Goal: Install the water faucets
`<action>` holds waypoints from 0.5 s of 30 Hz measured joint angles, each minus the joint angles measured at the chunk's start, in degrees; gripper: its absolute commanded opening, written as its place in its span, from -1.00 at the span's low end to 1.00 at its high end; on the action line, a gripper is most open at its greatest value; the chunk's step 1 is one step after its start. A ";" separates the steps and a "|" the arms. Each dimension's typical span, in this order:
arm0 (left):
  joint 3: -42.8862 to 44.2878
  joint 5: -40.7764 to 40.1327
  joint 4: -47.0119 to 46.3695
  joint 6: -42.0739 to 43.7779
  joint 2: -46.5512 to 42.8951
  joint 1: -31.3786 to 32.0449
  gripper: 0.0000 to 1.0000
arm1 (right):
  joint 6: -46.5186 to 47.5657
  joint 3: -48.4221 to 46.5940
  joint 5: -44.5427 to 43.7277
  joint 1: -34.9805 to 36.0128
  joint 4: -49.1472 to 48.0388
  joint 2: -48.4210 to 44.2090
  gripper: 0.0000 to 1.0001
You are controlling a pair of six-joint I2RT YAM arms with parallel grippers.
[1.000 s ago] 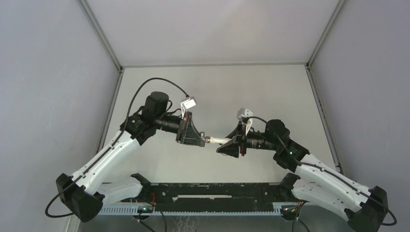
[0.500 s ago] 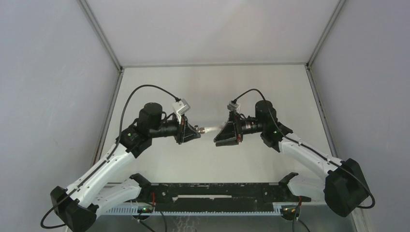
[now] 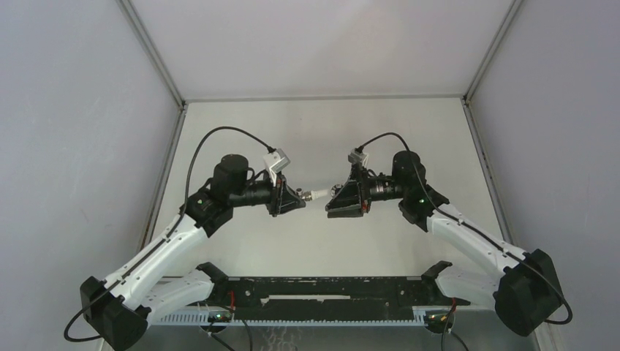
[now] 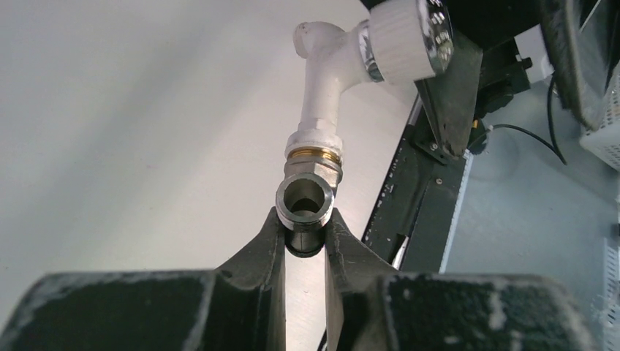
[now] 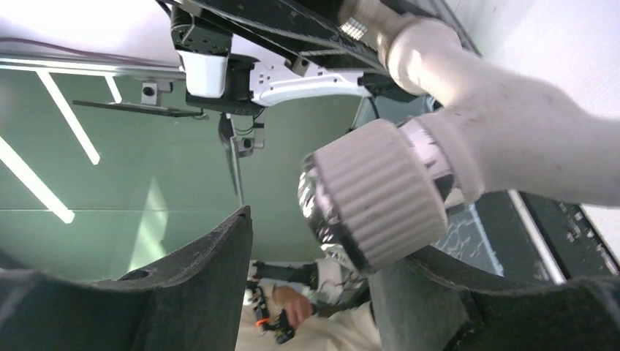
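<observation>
The white tap piece (image 4: pixel 325 88) and the grey metal fitting (image 4: pixel 307 199) are joined end to end, with a brass ring (image 4: pixel 313 153) where they meet. Together they hang in the air over the middle of the tabletop (image 3: pixel 307 131), lying roughly level between the two arms.

The left gripper (image 4: pixel 305 234) holds the fitting: its fingers (image 4: pixel 256 256) are drawn in narrow and pinch the fitting's threaded stub from both sides. The fitting's open round mouth faces the left wrist camera.

At the far end of the tap is a ribbed knob (image 5: pixel 373 197) with a chrome band. It sits by one of the fingers (image 5: pixel 205 278) of the right gripper (image 5: pixel 322 234). These stand apart, with clear space between the knob and one finger. The other finger is just beside the knob; whether it touches cannot be told.

From above, the two grippers point straight at each other, tips close, with only the small part (image 3: pixel 317 194) bridging them. Bare tabletop lies all round, towards the far edge and both side edges.

A black rail (image 3: pixel 322 289) carrying the arm bases runs along the near edge. Plain grey walls (image 3: pixel 73 146) stand along the left, right and far edges. A black cable (image 3: pixel 219 135) loops above each wrist, clear of the part.
</observation>
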State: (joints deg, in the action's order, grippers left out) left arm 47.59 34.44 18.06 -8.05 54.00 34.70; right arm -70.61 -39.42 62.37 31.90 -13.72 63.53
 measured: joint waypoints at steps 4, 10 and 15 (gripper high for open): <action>-0.02 2.69 0.07 -0.07 0.24 0.00 -1.00 | 3.72 -2.49 -4.04 -0.17 3.10 -2.75 0.29; -0.02 7.43 -0.04 -1.09 0.24 0.00 -1.00 | 13.18 -8.79 -12.55 -2.03 8.15 -2.08 0.30; -0.04 9.92 -0.85 -4.37 -0.61 0.00 -1.00 | 21.79 -11.93 -17.86 -3.45 14.23 2.91 0.32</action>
State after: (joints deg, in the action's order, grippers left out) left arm 47.55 44.36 17.21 -12.43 53.39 34.70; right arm -48.82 -51.35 44.51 28.45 0.51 66.43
